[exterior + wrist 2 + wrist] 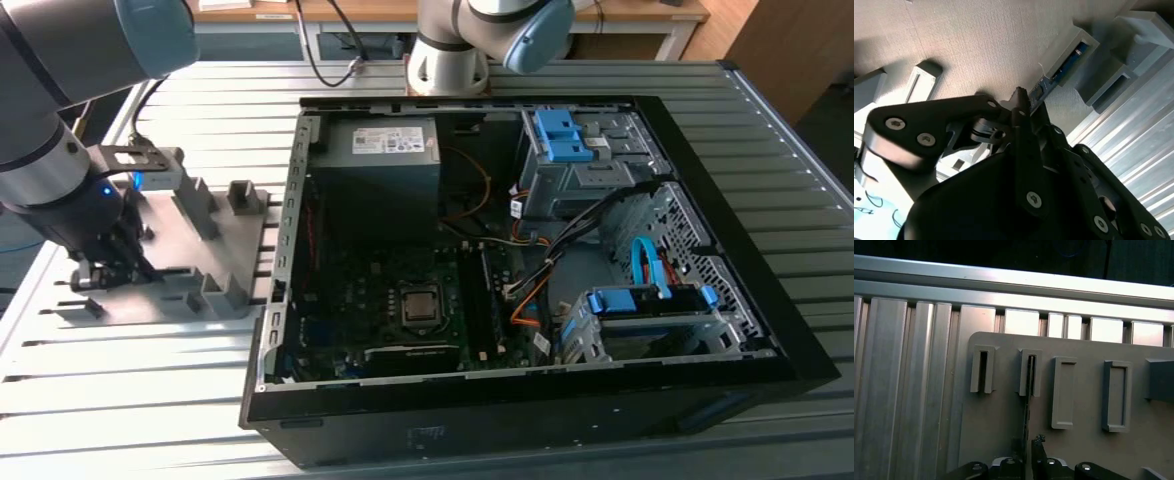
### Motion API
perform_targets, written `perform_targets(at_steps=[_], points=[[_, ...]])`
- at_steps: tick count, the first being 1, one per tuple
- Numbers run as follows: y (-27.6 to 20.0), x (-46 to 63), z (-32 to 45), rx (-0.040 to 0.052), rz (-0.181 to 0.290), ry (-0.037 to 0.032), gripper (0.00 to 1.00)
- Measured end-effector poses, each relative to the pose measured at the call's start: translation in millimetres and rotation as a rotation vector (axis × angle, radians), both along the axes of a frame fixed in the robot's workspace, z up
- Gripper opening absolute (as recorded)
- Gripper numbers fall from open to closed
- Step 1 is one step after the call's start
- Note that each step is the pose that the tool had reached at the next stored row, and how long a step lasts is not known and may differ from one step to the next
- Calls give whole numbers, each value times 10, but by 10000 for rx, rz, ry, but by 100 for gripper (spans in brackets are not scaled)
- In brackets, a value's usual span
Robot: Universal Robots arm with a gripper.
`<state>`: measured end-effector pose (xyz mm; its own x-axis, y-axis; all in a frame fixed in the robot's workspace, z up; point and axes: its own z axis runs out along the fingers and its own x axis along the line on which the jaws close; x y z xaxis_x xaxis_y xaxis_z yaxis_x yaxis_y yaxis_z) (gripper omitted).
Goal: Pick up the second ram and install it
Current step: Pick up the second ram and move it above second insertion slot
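The second ram (1027,410) stands on edge in the grey fixture (999,415), one end in a slotted post (1030,372). In the second wrist view the ram (1066,65) shows as a thin blue-green strip running from a post down to my gripper (1022,102). My gripper (1029,447) is closing on the stick, one dark finger on each flat side. In the exterior view the gripper (114,268) is low over the fixture (200,250) at the exterior view's left, beside the open computer case (287,240).
The case holds a power-supply box (387,150), the motherboard (400,300), loose cables (587,230) and blue drive brackets (641,300). Other upright posts (247,198) stand on the fixture. The ribbed metal table (134,400) surrounds everything.
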<state>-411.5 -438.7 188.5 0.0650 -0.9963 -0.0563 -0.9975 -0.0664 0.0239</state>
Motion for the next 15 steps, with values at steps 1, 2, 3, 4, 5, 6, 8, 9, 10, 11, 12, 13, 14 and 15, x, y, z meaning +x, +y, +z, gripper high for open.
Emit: perform_targets(at_steps=[1,2,3,4,5,6,8,9,10,11,12,13,14,15], points=[[0,0,0,1,-1,0,22],[0,0,0,0,-1,0,16],[0,0,0,1,-2,0,16],[0,0,0,1,-3,0,14],[0,0,0,1,-3,0,14],[0,0,0,1,-4,0,14],[0,0,0,0,-9,0,14],[0,0,0,1,-14,0,14],[0,0,0,1,-15,0,14],[0,0,0,0,-15,0,14],[0,0,0,0,-15,0,14],[0,0,0,0,-16,0,14],[0,0,0,1,-17,0,14],[0,0,0,1,-17,0,14]])
